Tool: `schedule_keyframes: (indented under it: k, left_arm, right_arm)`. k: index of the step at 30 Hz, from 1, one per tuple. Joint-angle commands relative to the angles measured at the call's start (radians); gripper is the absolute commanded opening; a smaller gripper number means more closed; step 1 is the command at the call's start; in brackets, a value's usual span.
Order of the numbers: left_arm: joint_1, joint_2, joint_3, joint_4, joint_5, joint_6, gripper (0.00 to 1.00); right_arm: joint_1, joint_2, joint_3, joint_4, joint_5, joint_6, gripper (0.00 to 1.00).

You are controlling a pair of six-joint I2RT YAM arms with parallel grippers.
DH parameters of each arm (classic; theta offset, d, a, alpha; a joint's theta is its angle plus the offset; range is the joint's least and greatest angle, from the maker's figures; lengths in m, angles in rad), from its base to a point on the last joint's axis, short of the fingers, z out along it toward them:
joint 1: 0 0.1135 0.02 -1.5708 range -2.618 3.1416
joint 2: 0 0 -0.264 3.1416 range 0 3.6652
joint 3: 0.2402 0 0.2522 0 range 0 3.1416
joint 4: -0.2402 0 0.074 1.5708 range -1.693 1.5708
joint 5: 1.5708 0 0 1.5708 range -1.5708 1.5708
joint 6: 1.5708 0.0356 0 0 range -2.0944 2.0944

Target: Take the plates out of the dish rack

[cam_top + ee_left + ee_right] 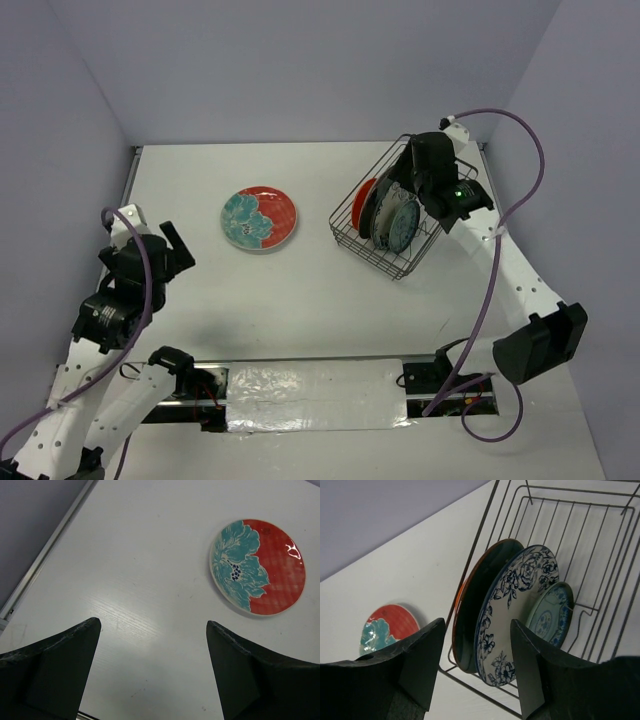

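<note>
tabletop (300, 300), white, carries a dark wire dish rack (345, 228) far right, holding upright a white blue-floral plate (515, 610), a dark orange-rimmed plate (475, 615) and a small blue-patterned plate (552, 615). a round red-and-teal floral plate (259, 218) lies flat mid-table. right gripper (477, 630) hovers over the rack, jaws apart; left gripper (152, 624) gapes empty.

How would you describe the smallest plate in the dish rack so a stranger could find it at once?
On the white table, find the wire dish rack at the far right, with plates standing on edge. The smallest plate ends the row, next to a large white plate with dark blue flowers. It alone is pale green with a blue pattern.
</note>
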Motion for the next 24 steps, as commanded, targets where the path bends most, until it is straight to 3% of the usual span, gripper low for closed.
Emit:
schedule_keyframes:
  k: [1,11,24]
  left_arm:
    - [0.0,-0.013,0.003,0.046,0.02,0.031,1.0]
    - [0.0,-0.067,0.001,0.044,0.009,0.026,1.0]
    - [0.0,-0.067,0.001,0.046,0.012,0.029,1.0]
  right_arm:
    - [-0.023,0.004,-0.014,0.064,-0.033,0.075,0.62]
    - [-0.03,0.098,-0.038,0.076,-0.038,0.121,0.59]
    - [-0.03,0.188,-0.055,0.096,-0.041,0.14,0.48]
